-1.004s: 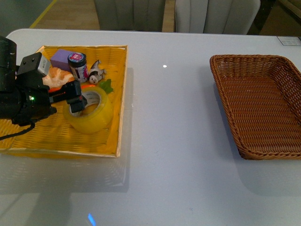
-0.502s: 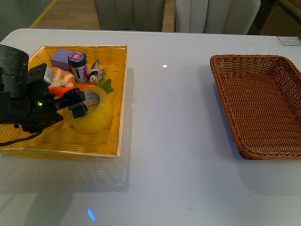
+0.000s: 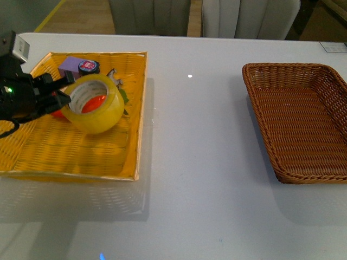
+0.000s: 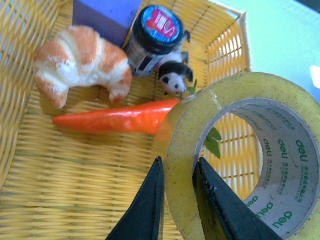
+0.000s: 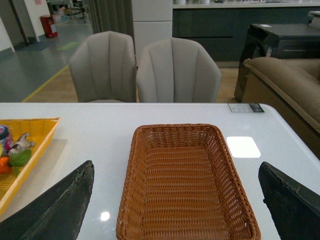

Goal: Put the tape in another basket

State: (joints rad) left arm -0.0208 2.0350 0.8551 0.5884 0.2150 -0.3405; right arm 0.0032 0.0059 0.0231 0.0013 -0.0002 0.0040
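Observation:
The tape [image 3: 93, 104], a yellowish roll with a white core and green print, hangs tilted above the yellow tray [image 3: 65, 157]. My left gripper [image 3: 60, 98] is shut on its wall, one finger inside the ring and one outside, as the left wrist view shows [image 4: 177, 172] with the tape [image 4: 240, 160]. The brown wicker basket [image 3: 260, 97] stands empty at the right of the table and also shows in the right wrist view [image 5: 175, 131]. My right gripper [image 5: 175, 200] is open and empty, held above the table facing that basket.
In the yellow tray lie a croissant [image 4: 82, 62], an orange carrot [image 4: 115, 120], a dark jar with a blue and red lid [image 4: 155, 32], a small panda figure [image 4: 175, 77] and a purple box [image 4: 107, 15]. Grey chairs [image 5: 145, 70] stand behind the table.
My left gripper has lifted the tape off the tray floor and drawn it up and slightly left. The roll now tilts with its hole facing the camera. The carrot shows through the ring.

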